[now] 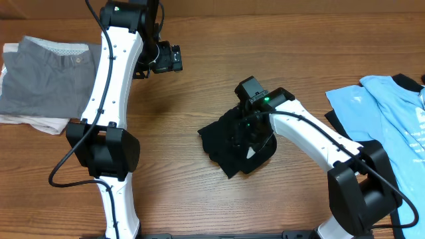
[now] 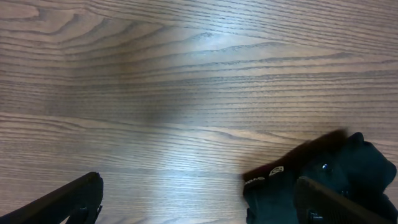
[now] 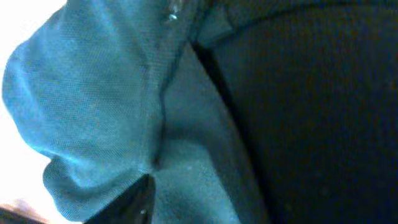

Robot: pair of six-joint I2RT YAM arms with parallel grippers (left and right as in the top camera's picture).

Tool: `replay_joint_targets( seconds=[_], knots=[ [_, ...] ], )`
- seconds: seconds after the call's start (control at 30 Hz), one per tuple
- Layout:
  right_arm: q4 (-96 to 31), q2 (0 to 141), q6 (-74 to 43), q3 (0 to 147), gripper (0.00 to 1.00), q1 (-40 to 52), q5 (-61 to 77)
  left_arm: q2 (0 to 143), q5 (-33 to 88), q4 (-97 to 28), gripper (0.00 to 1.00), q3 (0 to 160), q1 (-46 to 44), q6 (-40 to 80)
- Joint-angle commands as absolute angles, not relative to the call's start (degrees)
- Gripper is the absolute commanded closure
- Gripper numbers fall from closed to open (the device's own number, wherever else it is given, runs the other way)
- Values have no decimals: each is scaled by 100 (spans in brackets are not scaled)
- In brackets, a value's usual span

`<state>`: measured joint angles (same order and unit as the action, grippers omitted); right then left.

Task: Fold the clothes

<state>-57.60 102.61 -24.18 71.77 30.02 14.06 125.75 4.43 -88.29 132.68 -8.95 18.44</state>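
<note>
From overhead, the black shirt (image 1: 222,143) sits crumpled at the middle of the wooden table (image 1: 199,199). The right gripper (image 1: 247,129) is pressed down into its right side, and its jaws are down in the cloth, half open, though I cannot tell whether they are moving. The left gripper (image 1: 166,58) hangs over bare wood at the far left of centre, well apart from the shirt. A light blue shirt (image 1: 392,113) lies at the right edge and a folded grey garment (image 1: 40,79) at the far left.

On the left wrist view, the left gripper (image 2: 199,199) has its fingers (image 2: 68,202) spread wide, with mostly wood between them. A black bulk with small white marks (image 2: 323,171) sits by the right finger; whether it is cloth or arm, I cannot tell.

On the right wrist view, cloth fills most of the picture, bluish on the left and black shirt (image 3: 311,124) on the right. One dark fingertip (image 3: 134,202) pokes in at the bottom.
</note>
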Motion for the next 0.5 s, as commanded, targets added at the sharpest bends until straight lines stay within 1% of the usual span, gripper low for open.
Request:
replay_joint_targets(
  seconds=[0.0, 0.13, 0.2, 0.3, 0.37, 0.47],
  knots=[
    [-5721, 10191, -2530, 7150, 65, 2993, 1603, 12630, 399, -8825, 0, 13238, -902, 1776],
    [-5808, 10191, -2576, 7181, 81, 2993, 1728, 12630, 399, -8820, 0, 13238, -902, 1776],
    [-5927, 10189, -2576, 7253, 87, 2993, 1900, 12630, 397, -8820, 0, 13238, -902, 1776],
    [-6182, 10189, -2596, 7459, 91, 2993, 2408, 12630, 397, -8823, 0, 13238, -902, 1776],
    [-6307, 10189, -2593, 7577, 96, 2993, 2897, 12630, 399, -8820, 0, 13238, -902, 1778],
    [-6407, 10189, -2593, 7616, 96, 2993, 3533, 12630, 397, -8823, 0, 13238, -902, 1778]
  ],
)
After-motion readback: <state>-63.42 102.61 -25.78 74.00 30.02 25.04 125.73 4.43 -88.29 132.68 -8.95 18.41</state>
